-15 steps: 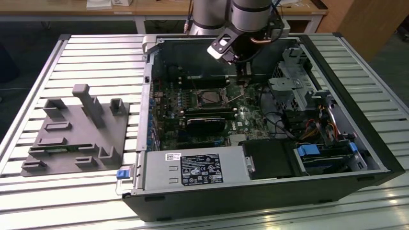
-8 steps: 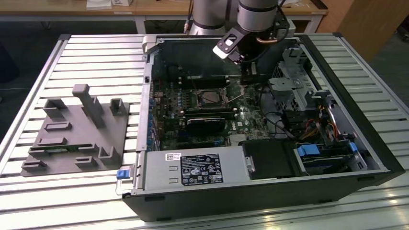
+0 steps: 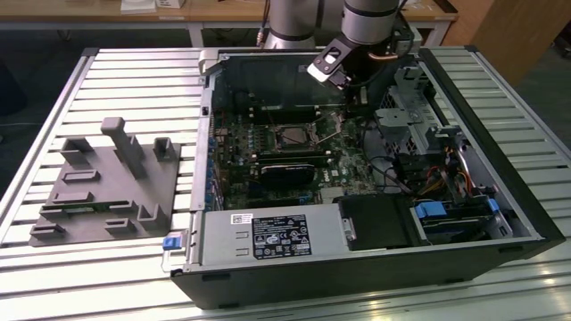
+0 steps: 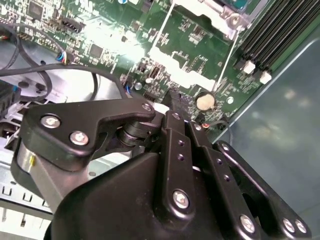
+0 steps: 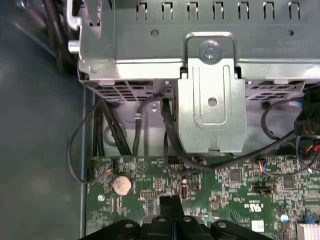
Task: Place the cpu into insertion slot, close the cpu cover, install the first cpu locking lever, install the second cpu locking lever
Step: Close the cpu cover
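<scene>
The insertion slot (image 3: 293, 137) is a square socket with a dark centre and silvery rim on the green board inside the open case. Its silvery cpu cover (image 4: 218, 13) frame edge appears in the second wrist view. A thin wire locking lever (image 4: 226, 56) runs from that corner towards a coin battery (image 4: 204, 101). A second thin lever (image 4: 161, 24) lies along the other side. My gripper (image 5: 171, 204) hovers over the board between the socket and the drive cage, to the exterior view's right of the socket (image 3: 354, 85). Its fingers are shut with nothing between them. The cpu is in the socket.
A silvery drive cage (image 5: 210, 100) with black cables stands just beyond the fingertips. Long black memory slots (image 4: 280, 35) border the socket. A silvery power supply (image 3: 267, 237) fills the case front. A grey fixture (image 3: 107, 184) sits on the slatted table at the exterior view's left.
</scene>
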You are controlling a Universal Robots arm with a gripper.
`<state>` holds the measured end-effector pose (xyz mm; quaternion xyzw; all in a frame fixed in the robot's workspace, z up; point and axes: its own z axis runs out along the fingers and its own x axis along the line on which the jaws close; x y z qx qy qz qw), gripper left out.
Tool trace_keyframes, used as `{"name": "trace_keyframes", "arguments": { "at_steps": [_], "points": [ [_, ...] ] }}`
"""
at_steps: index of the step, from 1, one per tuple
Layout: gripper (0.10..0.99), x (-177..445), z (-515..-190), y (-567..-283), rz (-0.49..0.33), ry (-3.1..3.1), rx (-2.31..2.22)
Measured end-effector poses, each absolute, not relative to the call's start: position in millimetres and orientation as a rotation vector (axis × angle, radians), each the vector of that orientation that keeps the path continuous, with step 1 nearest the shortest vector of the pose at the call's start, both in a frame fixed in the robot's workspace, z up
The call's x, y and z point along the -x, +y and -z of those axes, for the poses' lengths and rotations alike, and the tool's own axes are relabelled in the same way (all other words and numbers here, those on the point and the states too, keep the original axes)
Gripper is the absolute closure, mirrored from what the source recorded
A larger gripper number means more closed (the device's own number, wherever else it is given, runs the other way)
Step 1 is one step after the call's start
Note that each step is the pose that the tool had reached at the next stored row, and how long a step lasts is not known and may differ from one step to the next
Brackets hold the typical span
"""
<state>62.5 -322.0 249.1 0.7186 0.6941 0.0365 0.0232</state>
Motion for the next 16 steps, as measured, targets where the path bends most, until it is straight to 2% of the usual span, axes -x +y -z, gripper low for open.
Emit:
{"name": "trace_keyframes", "arguments": {
  "at_steps": [16],
  "points": [
    [0.98, -65.4, -229.9, -322.2, -0.112, 2.148, -2.225]
  ]
}}
